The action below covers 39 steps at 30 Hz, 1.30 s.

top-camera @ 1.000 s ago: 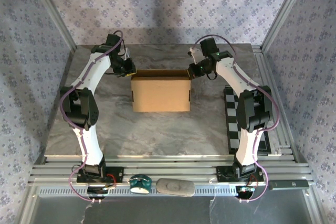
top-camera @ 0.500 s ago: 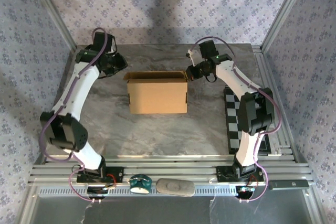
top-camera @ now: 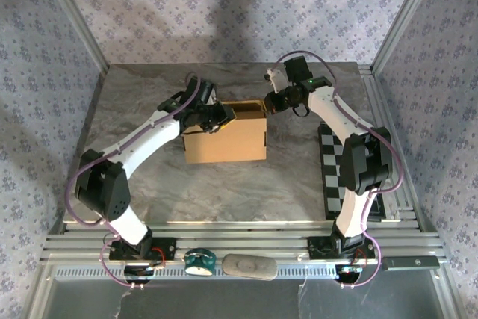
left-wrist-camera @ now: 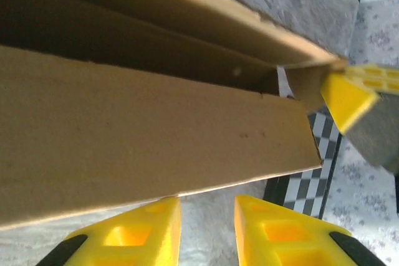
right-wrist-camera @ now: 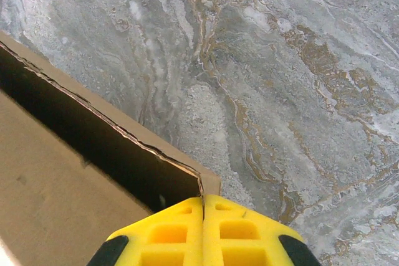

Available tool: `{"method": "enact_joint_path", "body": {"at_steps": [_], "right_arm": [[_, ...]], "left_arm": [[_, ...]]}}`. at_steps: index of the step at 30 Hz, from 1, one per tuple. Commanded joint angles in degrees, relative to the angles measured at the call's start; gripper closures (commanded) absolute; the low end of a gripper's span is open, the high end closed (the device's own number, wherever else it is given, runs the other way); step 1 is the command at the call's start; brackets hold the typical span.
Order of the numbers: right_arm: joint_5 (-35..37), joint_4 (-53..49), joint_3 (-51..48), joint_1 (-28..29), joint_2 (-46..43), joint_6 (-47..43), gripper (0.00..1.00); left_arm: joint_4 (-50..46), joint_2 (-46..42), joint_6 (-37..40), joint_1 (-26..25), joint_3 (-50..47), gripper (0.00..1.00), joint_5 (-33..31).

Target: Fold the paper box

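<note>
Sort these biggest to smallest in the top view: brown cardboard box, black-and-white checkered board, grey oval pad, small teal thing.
Biggest two, order unsure: brown cardboard box and black-and-white checkered board; the right arm hides part of the board.
Then: grey oval pad.
Smallest: small teal thing.

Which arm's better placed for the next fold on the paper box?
Left, probably. The left end effector hovers open over the paper box, near the middle of its front top edge, holding nothing. The right end effector is shut on the far right corner.

Seen from above, the left gripper (top-camera: 225, 117) hides the far-left corner of the plain tan cardboard box (top-camera: 224, 141). The right arm (top-camera: 336, 113) covers part of the black-and-white checkered board (top-camera: 329, 184).
</note>
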Motion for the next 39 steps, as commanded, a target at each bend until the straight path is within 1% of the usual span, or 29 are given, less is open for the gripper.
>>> {"method": "enact_joint_path", "body": {"at_steps": [1, 3, 5, 8, 9, 12, 13, 15, 21, 30, 36, 39], "right_arm": [[-0.8, 0.3, -0.6, 0.5, -2.3, -1.1, 1.00], [-0.9, 0.4, -0.6, 0.5, -2.3, -1.2, 1.00], [-1.0, 0.4, -0.8, 0.5, -2.6, -1.1, 1.00], [-1.2, 0.4, -1.5, 0.6, -3.0, -0.9, 1.00], [-1.3, 1.9, -1.6, 0.5, -3.1, -0.8, 1.00], [-1.8, 1.8, -1.5, 0.7, -3.4, -0.7, 1.00], [-1.7, 1.8, -1.5, 0.8, -3.4, -0.7, 1.00], [-1.8, 1.9, -1.6, 0.9, -3.8, -0.6, 1.00], [-1.9, 2.3, -2.5, 1.5, -4.7, -0.3, 1.00], [-2.6, 2.9, -4.2, 2.4, -6.4, 0.1, 1.00], [-2.1, 3.1, -5.3, 3.2, -7.2, 1.1, 1.00], [-1.3, 2.7, -4.9, 3.3, -7.3, 2.2, 1.00]], "left_arm": [[1.5, 0.2, -5.0, 0.5, 2.0, 0.71, -1.9], [-2.2, -0.4, -7.7, 0.3, 2.5, 0.70, -3.5], [-1.7, -1.3, -10.1, 0.3, 1.1, 0.67, -4.0], [-3.9, -0.7, -14.1, 0.7, 0.7, 0.66, -4.2], [-5.0, -0.5, -15.2, 0.8, 0.8, 0.66, -4.6], [-7.4, -1.5, -18.1, 0.9, 0.3, 0.66, -8.6], [-7.5, -2.1, -19.0, 1.0, -0.1, 0.65, -9.8], [-6.2, -2.9, -20.6, 1.5, -1.1, 0.61, -11.5], [-4.4, -1.2, -25.1, 2.6, -1.1, 0.61, -11.8], [-2.1, 1.7, -27.1, 4.5, -1.5, 0.64, -11.2], [-0.9, 4.0, -26.9, 4.7, 0.2, 0.70, -10.5], [-1.0, 4.5, -27.0, 4.5, 0.4, 0.71, -10.5]]}}
